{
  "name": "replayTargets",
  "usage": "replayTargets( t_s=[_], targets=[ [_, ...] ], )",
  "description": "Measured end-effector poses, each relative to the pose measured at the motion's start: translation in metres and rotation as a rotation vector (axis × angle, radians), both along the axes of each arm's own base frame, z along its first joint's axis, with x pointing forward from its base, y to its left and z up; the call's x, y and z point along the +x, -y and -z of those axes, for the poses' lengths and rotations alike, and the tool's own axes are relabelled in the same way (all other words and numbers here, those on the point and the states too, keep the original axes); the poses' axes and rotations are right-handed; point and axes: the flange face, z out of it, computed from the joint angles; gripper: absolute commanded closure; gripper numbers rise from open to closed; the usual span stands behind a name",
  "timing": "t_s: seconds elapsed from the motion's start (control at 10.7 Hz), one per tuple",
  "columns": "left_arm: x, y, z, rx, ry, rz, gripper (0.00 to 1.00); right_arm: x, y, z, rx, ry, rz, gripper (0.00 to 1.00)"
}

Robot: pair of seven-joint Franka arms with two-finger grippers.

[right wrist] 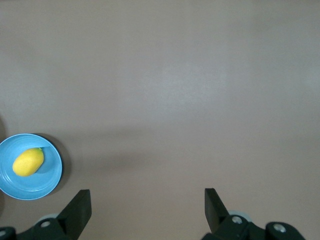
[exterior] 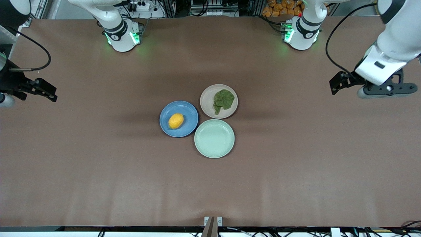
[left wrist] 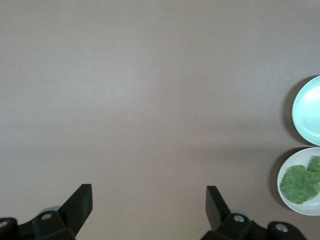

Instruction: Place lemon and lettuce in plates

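Nearest the front camera lies the pale mint-green plate (exterior: 214, 138), bare, touching or nearly touching the two plates I care about. Just beside it, toward my right arm's end of the table and a little farther from the camera, sits the blue plate (exterior: 179, 118) with the lemon (exterior: 176, 121) lying on it, slightly off the middle. Farther from the camera than the mint one is the beige-pink plate (exterior: 219, 101), and the lettuce (exterior: 223, 100) rests in it, a crinkled green piece covering the half toward my left arm's end. The three plates huddle together at the middle of the brown table (exterior: 98, 164).

Both of my arms are moving, well apart from the plates. My left gripper (left wrist: 149, 200) hangs over bare table at the left arm's end, fingers spread wide with nothing between them; its wrist view catches the lettuce plate and the mint plate at the edge. My right gripper (right wrist: 147, 202) hangs over bare table at the right arm's end, likewise wide apart and holding nothing, with the lemon visible on its blue plate.
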Motion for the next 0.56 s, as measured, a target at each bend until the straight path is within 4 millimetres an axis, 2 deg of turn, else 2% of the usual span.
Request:
replayTargets(
  t_s=[0.28,0.56],
  targets=[
    [-0.005,0.005,-0.038,-0.035,0.014,0.008,0.00,-0.004,0.001,-0.007,0.001,0.006,0.002,0.00],
    [-0.009,0.004,-0.038,-0.025,-0.031,0.062,0.00,-0.006,0.004,-0.008,0.001,0.001,0.007,0.00]
  ],
)
